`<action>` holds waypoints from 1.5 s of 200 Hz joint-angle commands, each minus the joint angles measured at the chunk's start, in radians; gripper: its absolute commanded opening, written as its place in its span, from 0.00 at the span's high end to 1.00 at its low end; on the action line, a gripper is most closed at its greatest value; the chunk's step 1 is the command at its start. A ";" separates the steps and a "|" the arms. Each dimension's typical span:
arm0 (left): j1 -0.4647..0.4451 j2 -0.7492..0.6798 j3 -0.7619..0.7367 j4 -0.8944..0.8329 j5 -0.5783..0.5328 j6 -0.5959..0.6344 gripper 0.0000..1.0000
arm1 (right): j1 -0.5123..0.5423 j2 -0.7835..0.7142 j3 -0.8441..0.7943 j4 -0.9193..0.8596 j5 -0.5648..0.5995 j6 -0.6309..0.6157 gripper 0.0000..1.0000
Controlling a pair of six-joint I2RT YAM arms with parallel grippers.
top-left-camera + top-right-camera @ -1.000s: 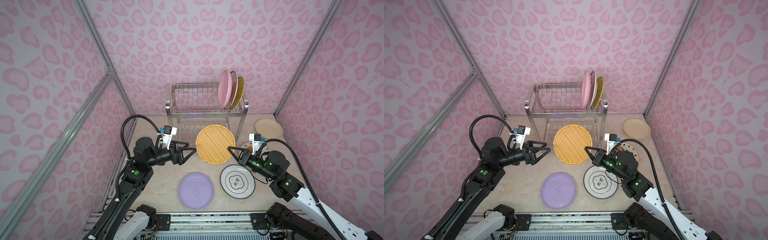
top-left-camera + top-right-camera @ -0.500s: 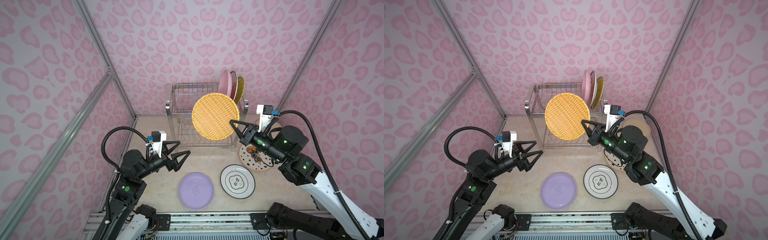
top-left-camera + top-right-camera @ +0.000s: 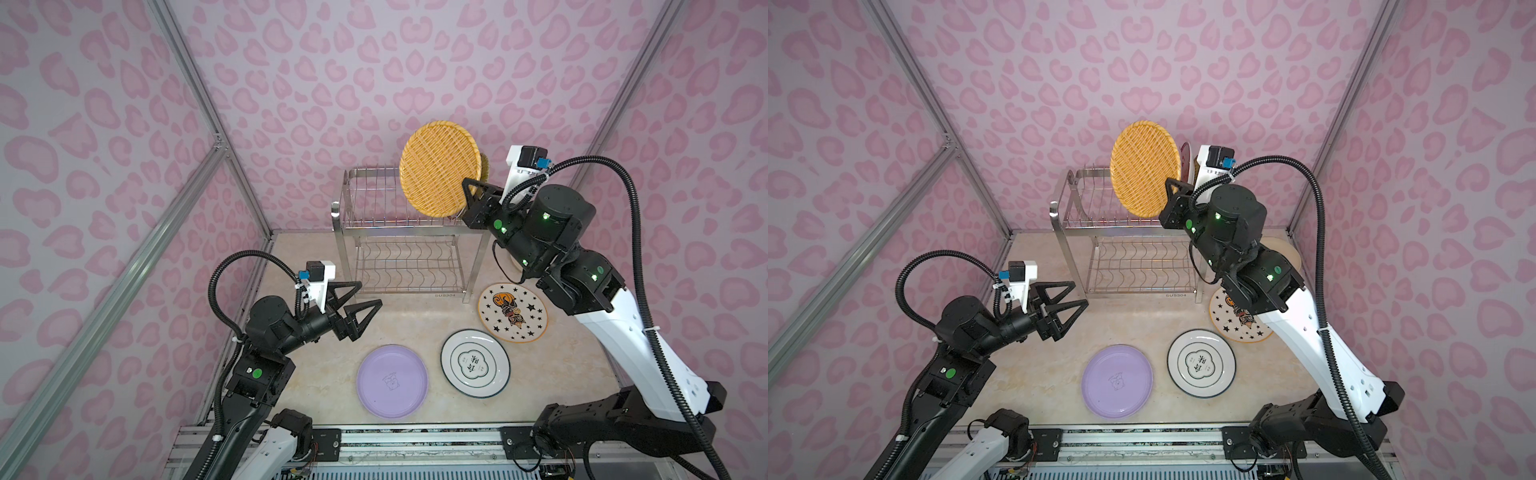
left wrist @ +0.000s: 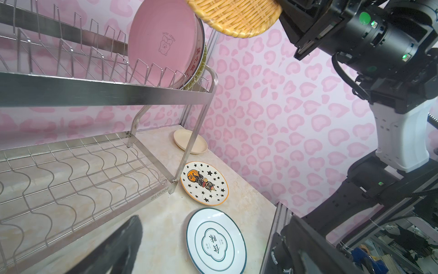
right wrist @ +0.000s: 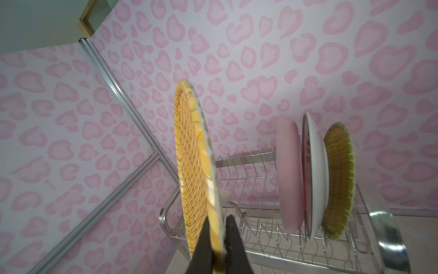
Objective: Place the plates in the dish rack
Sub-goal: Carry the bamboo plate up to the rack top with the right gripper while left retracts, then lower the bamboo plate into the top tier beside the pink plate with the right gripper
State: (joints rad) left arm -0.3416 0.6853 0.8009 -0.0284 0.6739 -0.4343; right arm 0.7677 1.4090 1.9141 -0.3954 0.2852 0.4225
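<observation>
My right gripper (image 3: 467, 189) (image 5: 216, 227) is shut on the lower rim of the orange woven-look plate (image 3: 440, 168) (image 3: 1144, 168) (image 5: 189, 166). It holds the plate upright above the dish rack's (image 3: 395, 226) (image 3: 1067, 232) upper tier. To one side of it, a pink plate (image 5: 290, 178), a white plate (image 5: 315, 178) and a yellow plate (image 5: 339, 178) stand between the prongs. My left gripper (image 3: 370, 293) (image 3: 1080, 293) hangs open and empty in front of the rack's left leg.
Flat on the table lie a lilac plate (image 3: 392, 381), a white plate with a ring emblem (image 3: 475, 363) (image 4: 215, 242), a star-patterned plate (image 3: 512, 311) (image 4: 204, 183) and a cream plate (image 3: 1283, 253) (image 4: 189, 141) beside the rack. My right arm crosses over the star plate.
My right gripper has lifted the woven plate higher, past the rack's front to above the upper tier, turning it upright. My left gripper has barely moved, still open.
</observation>
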 commanded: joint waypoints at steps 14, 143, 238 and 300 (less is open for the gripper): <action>0.003 0.000 0.003 0.028 0.013 0.018 0.02 | 0.033 0.096 0.127 -0.048 0.256 -0.128 1.00; 0.012 0.020 0.007 0.028 0.034 0.005 0.02 | 0.151 0.446 0.471 -0.040 0.721 -0.494 1.00; 0.025 0.028 0.009 0.036 0.059 -0.006 0.02 | 0.101 0.613 0.663 -0.182 0.736 -0.454 1.00; 0.032 0.034 0.007 0.045 0.070 -0.015 0.02 | 0.055 0.649 0.666 -0.244 0.669 -0.360 1.00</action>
State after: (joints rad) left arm -0.3119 0.7166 0.8009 -0.0280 0.7265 -0.4454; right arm 0.8333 2.0422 2.5752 -0.6315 0.9752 0.0090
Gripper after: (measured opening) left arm 0.980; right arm 0.069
